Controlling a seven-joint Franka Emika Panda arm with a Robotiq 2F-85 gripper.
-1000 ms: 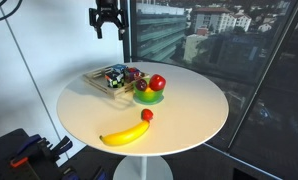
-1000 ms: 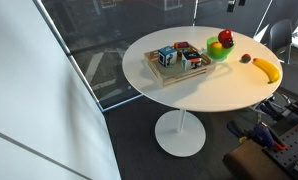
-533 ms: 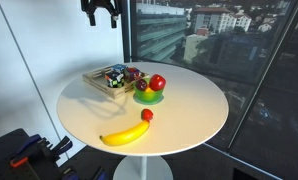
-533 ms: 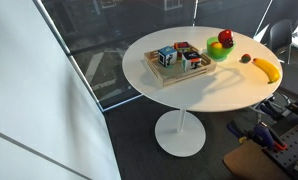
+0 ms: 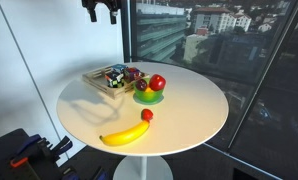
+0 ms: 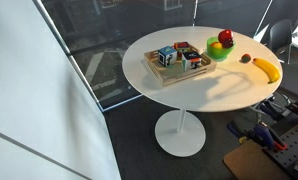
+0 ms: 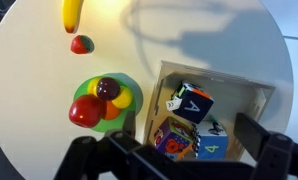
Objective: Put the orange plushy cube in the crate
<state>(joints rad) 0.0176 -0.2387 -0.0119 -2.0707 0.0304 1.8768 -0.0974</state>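
Zero steps left, seemingly: pincer point(image 5: 101, 15) spread wide, gripping nothing (high above the desk point(image 7: 34, 65)); below, orange plushy cube point(image 7: 173, 138) lying inside the crate point(image 7: 219, 69), at 7 o'clock of the patterned cube point(image 7: 192, 101); green bowl point(image 7: 86, 88) beyond, at the crate's 9 o'clock.

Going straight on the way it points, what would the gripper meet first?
Probably the orange plushy cube inside the crate, below the open gripper; exact alignment is unclear.
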